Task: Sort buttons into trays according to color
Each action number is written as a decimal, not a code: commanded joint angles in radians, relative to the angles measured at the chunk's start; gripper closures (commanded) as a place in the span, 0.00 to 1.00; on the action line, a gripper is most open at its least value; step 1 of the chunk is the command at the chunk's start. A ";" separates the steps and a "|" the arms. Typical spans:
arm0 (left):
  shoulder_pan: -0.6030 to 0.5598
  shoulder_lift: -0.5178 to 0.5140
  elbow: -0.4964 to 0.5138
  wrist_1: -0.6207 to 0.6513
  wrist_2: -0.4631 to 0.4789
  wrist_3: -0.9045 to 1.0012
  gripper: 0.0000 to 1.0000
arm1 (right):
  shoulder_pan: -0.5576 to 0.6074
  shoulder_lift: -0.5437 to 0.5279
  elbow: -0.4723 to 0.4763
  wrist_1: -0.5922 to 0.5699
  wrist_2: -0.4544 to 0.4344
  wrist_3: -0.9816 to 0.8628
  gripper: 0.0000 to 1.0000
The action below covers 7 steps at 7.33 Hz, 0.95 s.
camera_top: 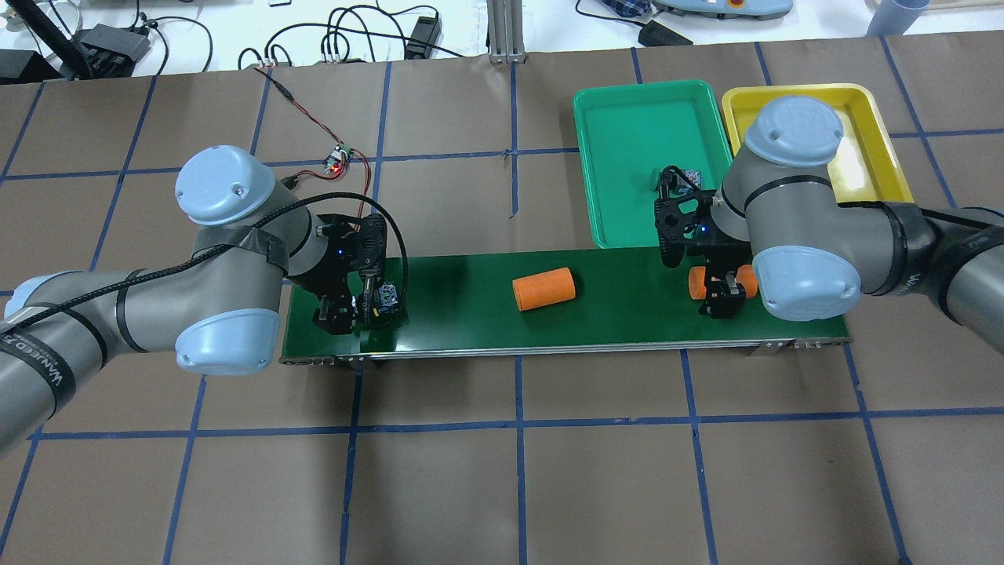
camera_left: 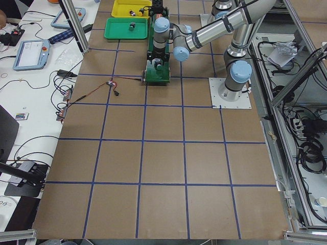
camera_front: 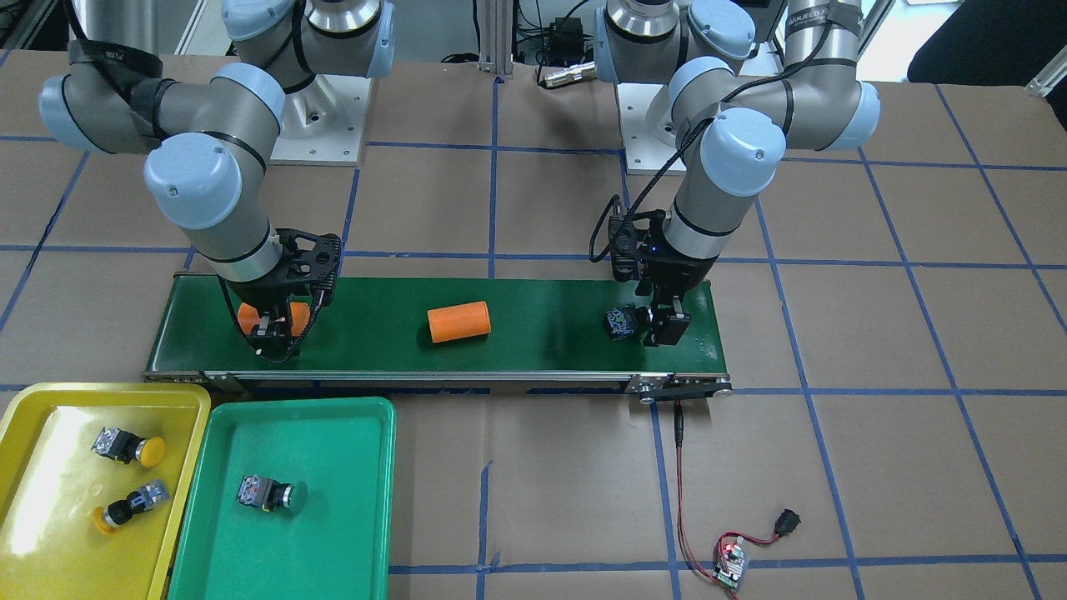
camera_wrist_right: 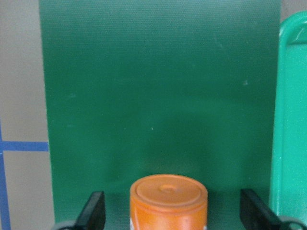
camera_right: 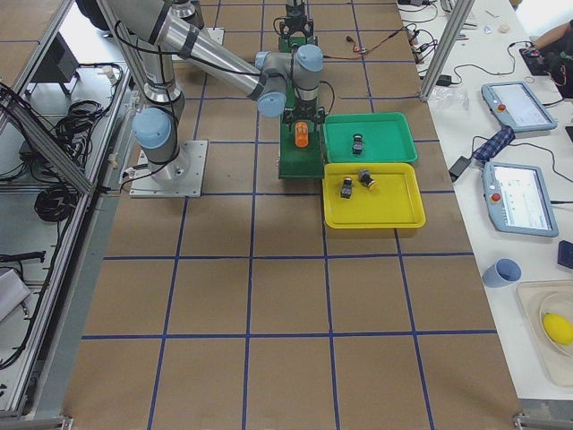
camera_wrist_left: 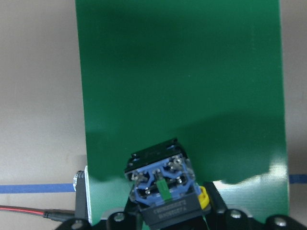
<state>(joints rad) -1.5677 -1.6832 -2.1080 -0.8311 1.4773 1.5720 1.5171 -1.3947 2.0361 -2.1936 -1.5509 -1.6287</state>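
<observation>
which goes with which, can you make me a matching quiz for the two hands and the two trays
Things:
1. left hand
2. right hand
3. yellow tray
4. green tray

States:
A. holds one button
B. open, astride an orange cylinder
C. holds two buttons
D. right by a button on the belt

Pairs: 1-D, 2-B, 3-C, 4-A
</observation>
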 commanded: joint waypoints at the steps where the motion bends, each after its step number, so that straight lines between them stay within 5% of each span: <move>1: 0.003 0.022 0.019 0.001 0.024 -0.015 0.00 | 0.000 -0.001 0.000 0.000 0.000 0.001 0.00; 5: 0.009 0.094 0.025 -0.057 0.074 -0.661 0.00 | 0.001 -0.041 -0.034 0.020 -0.015 0.000 0.00; 7: 0.011 0.137 0.130 -0.298 0.070 -0.950 0.00 | 0.002 -0.090 -0.040 0.087 -0.015 0.001 0.00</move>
<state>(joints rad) -1.5575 -1.5744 -2.0445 -0.9784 1.5472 0.7956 1.5184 -1.4604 2.0007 -2.1529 -1.5664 -1.6288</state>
